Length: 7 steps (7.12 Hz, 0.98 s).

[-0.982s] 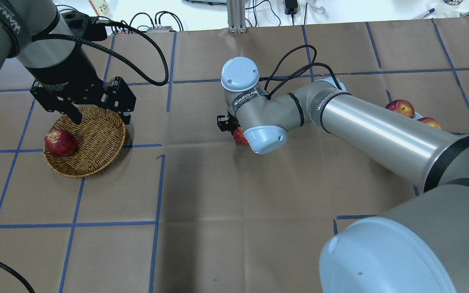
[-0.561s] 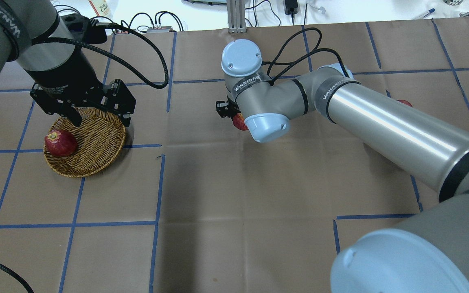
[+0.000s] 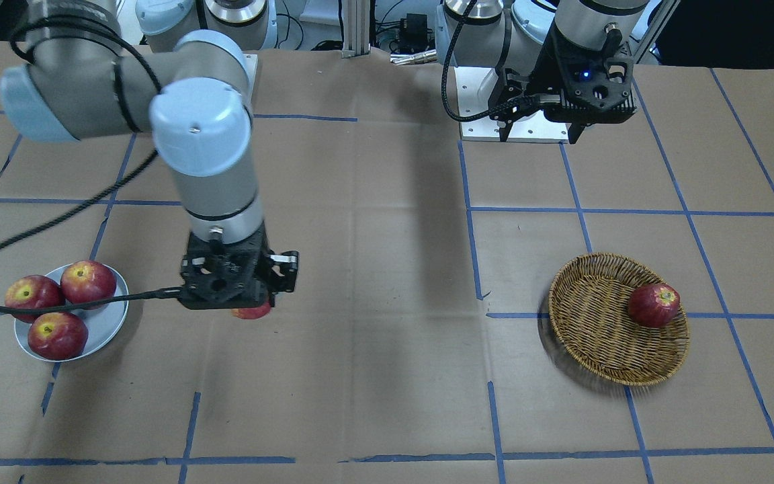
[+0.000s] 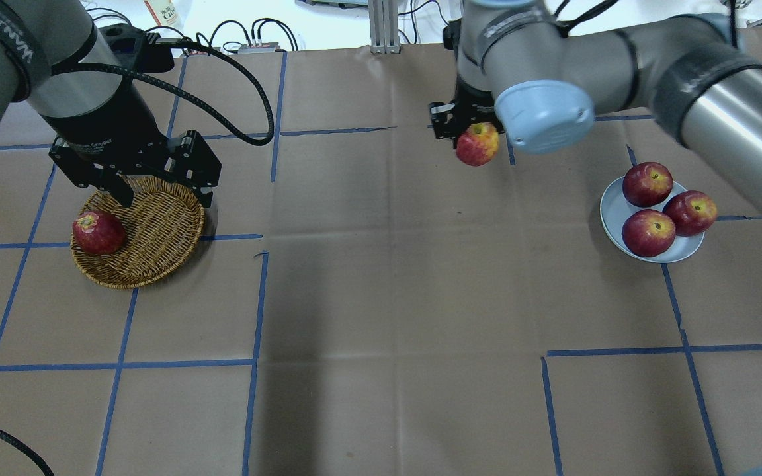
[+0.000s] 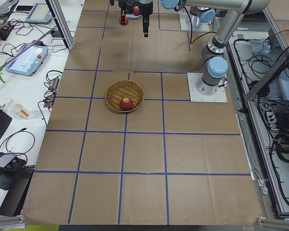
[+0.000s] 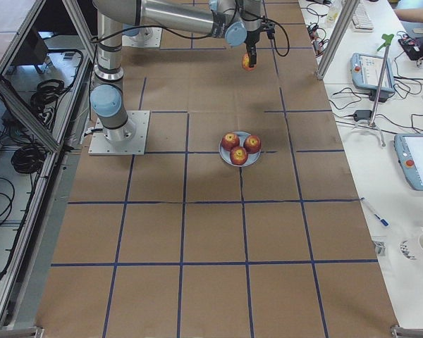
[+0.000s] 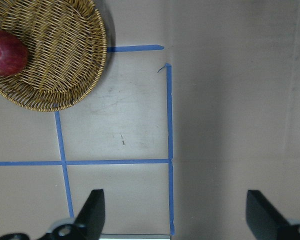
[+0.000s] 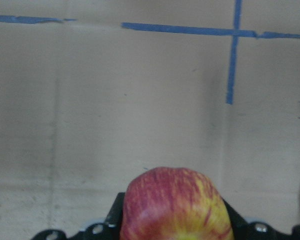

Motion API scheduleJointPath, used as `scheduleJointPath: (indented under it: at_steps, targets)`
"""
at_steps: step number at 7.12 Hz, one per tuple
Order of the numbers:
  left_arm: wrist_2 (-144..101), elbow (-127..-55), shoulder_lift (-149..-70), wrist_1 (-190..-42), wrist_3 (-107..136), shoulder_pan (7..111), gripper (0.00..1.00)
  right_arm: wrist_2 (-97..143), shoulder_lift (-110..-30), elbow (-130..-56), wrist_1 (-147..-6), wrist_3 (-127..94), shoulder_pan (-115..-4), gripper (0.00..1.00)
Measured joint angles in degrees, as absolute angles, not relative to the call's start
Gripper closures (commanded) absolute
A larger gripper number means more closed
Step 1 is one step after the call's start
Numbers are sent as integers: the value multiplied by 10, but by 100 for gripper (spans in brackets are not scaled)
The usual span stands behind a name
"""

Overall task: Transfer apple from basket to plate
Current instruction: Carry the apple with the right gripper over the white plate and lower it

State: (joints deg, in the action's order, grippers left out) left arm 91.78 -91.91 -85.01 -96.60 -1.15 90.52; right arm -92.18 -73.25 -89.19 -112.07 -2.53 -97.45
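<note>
My right gripper (image 4: 475,134) is shut on the streaky pinkish-red apple (image 4: 477,145) with a yellow patch and holds it above the table, left of the plate (image 4: 615,213). The apple fills the bottom of the right wrist view (image 8: 175,206) and peeks out under the gripper in the front view (image 3: 252,312). The pale blue-grey plate (image 3: 103,324) holds three dark red apples. My left gripper (image 4: 164,193) is open and empty, high above the table on my side of the wicker basket (image 4: 159,228). The basket (image 7: 60,55) holds one dark red apple (image 4: 98,232).
Brown paper with blue tape lines covers the table. The three apples (image 4: 647,184) (image 4: 690,213) (image 4: 648,233) fill most of the plate. Cables and equipment lie beyond the table's far edge. The right forearm (image 4: 718,99) is clear of the plate.
My right gripper has carried the apple up, away from me and to the right, toward the plate's side; its arm no longer covers the plate. The left gripper has stayed still on my side of the basket.
</note>
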Motion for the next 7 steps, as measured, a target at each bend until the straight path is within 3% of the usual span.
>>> scheduleJointPath:
  at_steps: [3,7]
  targets:
    - [918,-920,-849,-966,-11,906,1,-918,-790,-948,-1092,191,-804,43]
    - [918,-920,-848,-967,-11,905,1,-886,-789,-1051,-1203,376,-657,43]
